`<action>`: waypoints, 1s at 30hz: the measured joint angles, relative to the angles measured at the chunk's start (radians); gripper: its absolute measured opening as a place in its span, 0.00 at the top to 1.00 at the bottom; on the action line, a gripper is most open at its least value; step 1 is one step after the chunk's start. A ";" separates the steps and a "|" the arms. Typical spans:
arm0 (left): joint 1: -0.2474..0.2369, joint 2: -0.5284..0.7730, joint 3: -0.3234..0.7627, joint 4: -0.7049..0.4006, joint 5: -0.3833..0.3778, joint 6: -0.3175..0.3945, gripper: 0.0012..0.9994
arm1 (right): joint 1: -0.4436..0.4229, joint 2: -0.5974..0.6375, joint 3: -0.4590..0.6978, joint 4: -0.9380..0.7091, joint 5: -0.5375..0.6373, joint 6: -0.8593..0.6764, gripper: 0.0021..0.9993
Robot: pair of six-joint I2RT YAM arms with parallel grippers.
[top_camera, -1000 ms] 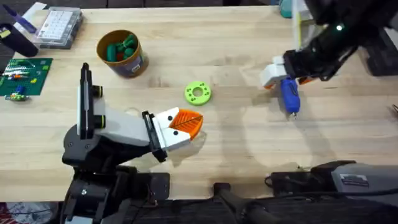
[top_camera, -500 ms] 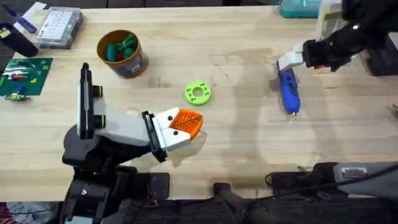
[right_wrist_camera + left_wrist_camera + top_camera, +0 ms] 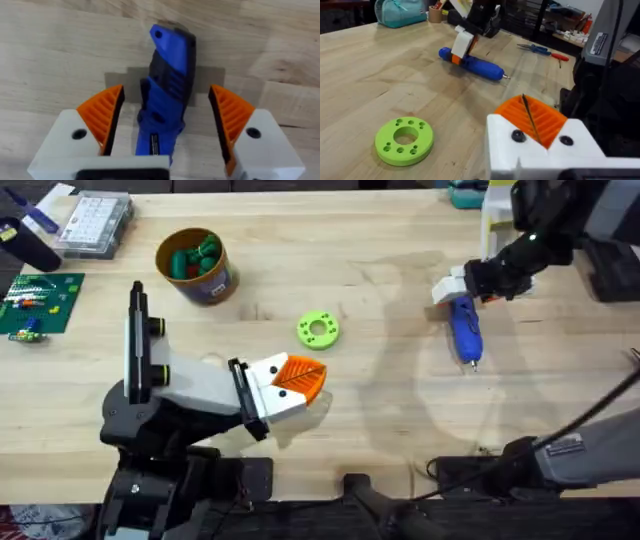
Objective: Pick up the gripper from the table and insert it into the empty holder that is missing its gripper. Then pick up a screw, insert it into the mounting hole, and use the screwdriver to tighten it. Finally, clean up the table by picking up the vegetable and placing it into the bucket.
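- Hovering over the slim bright-blue pen-shaped screwdriver (image 3: 465, 331), the right gripper (image 3: 167, 125) has its white fingers with orange ribbed pads (image 3: 107, 116) spread apart, one each side of the blue body, not touching it; probably set to straddle the handle before a grasp.
- Screwdriver lies flat on the light plank wooden table (image 3: 380, 410) at the far right, thin metal bit pointing toward the robot's bases; no sign of it being lifted.
- Left gripper (image 3: 290, 383) sits low near the table's middle, orange pads pressed together, nothing between them; looks parked out of the way.
- Lime-green ring-shaped disc (image 3: 318, 330) lies flat just beyond the left gripper, well apart from the screwdriver.
- Round yellow-tan bucket with blue label (image 3: 195, 267) stands upright far left, green toy pieces (image 3: 192, 258) inside.
- Yellow vegetable: can't pick it out anywhere.
- Surface otherwise: green circuit-style board (image 3: 35, 302) and clear parts box (image 3: 95, 222) at the far-left corner.
- Room: teal bag (image 3: 400, 11) at the table's far edge, blue-handled pliers (image 3: 540, 49) on the table beyond the screwdriver, cluttered shelving behind.
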 joint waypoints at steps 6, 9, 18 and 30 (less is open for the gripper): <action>0.000 0.000 0.000 0.000 0.000 0.000 1.00 | 0.000 0.062 0.000 0.031 0.005 0.000 0.00; 0.000 0.000 0.000 0.000 0.000 0.000 1.00 | 0.000 0.062 0.000 0.033 0.011 0.000 0.00; 0.000 0.000 0.000 0.000 0.000 0.000 1.00 | 0.003 0.074 0.003 0.031 0.025 -0.004 0.07; 0.000 0.000 0.000 0.000 0.000 0.000 1.00 | -0.006 0.091 0.012 0.049 0.074 -0.015 0.97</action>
